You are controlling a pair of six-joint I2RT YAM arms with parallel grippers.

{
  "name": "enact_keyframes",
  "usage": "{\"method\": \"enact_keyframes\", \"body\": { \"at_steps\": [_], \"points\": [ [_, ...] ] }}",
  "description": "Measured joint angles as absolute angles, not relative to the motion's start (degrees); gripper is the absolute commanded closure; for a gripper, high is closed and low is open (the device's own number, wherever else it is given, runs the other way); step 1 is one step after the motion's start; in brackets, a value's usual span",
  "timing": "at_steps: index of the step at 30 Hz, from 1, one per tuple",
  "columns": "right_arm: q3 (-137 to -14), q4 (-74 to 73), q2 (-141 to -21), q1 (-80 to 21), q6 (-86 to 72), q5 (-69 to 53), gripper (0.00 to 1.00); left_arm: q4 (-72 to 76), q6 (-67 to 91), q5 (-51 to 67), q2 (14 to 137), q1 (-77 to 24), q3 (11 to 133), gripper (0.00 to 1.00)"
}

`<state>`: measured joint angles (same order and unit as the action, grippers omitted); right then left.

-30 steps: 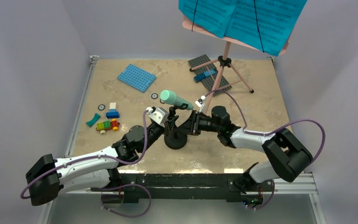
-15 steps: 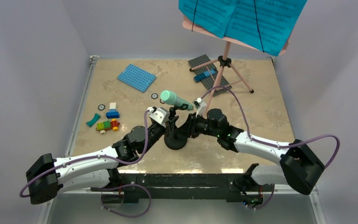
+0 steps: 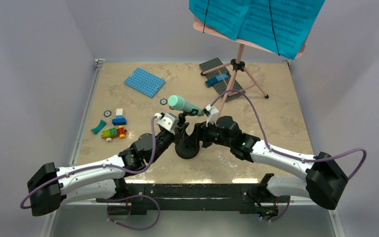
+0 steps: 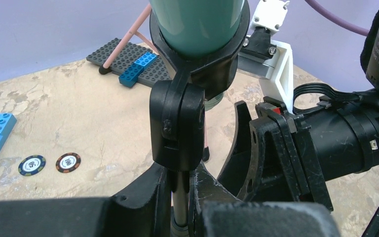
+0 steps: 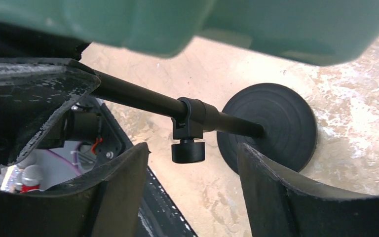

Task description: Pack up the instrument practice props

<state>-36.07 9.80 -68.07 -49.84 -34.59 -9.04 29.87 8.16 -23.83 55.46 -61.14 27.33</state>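
Observation:
The mint-green microphone sits in the clip of the black mic stand, which stands on its round base at the table's middle. My left gripper is shut on the stand's thin pole just below the black clip joint. My right gripper is open beside the stand; in the right wrist view its fingers straddle the pole's clamp knob without touching, with the round base beyond. The pink tripod music stand with cyan sheet-music pages stands at the back right.
A blue studded baseplate lies at the back left. A grey baseplate with blue bricks lies under the tripod's legs. Small coloured bricks and round tokens lie at the left. Two tokens show in the left wrist view.
My right gripper has opened wider and turned beside the mic stand's pole. My left gripper has stayed shut on the pole.

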Motion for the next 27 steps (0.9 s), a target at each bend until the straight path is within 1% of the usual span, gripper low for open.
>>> {"method": "enact_keyframes", "body": {
  "at_steps": [2,3,7,9,11,13,16,18,19,22,27],
  "points": [
    [-36.12,9.63,-68.12,-49.34,-35.94,-10.57,0.3,29.67,8.16,-23.83,55.31,-61.14,27.33,1.0],
    [-36.16,9.63,-68.14,-49.01,-36.62,-11.66,0.34,29.61,8.16,-23.83,55.24,-61.14,27.33,1.0],
    [-36.23,10.07,-68.31,-48.12,-38.98,-14.81,0.53,29.45,8.14,-23.83,55.16,-61.17,27.33,1.0],
    [-36.23,10.81,-68.64,-47.62,-39.97,-16.12,0.59,29.43,8.14,-23.83,55.16,-61.21,27.33,1.0],
    [-36.25,11.4,-69.34,-47.18,-40.58,-16.64,0.59,29.43,8.14,-23.83,55.16,-61.28,27.33,1.0],
    [-36.25,11.75,-70.02,-46.85,-41.17,-17.17,0.56,29.39,8.12,-23.81,55.13,-61.28,27.33,1.0],
    [-36.27,12.01,-71.05,-46.5,-41.65,-17.56,0.56,29.34,8.1,-23.81,55.11,-61.32,27.33,1.0],
    [-36.27,12.01,-71.53,-46.41,-41.82,-17.56,0.66,29.3,8.1,-23.81,55.11,-61.41,27.33,1.0],
    [-36.27,12.05,-71.68,-46.41,-41.91,-17.54,0.72,29.3,8.1,-23.81,55.09,-61.47,27.33,1.0],
    [-36.29,12.51,-71.75,-46.35,-42.28,-17.82,1.0,29.28,7.92,-23.86,55.11,-61.58,27.33,1.0],
    [-36.29,12.82,-71.79,-46.09,-41.25,-18.79,1.0,29.04,7.97,-23.9,55.11,-61.63,27.49,1.0]
  ]
}}
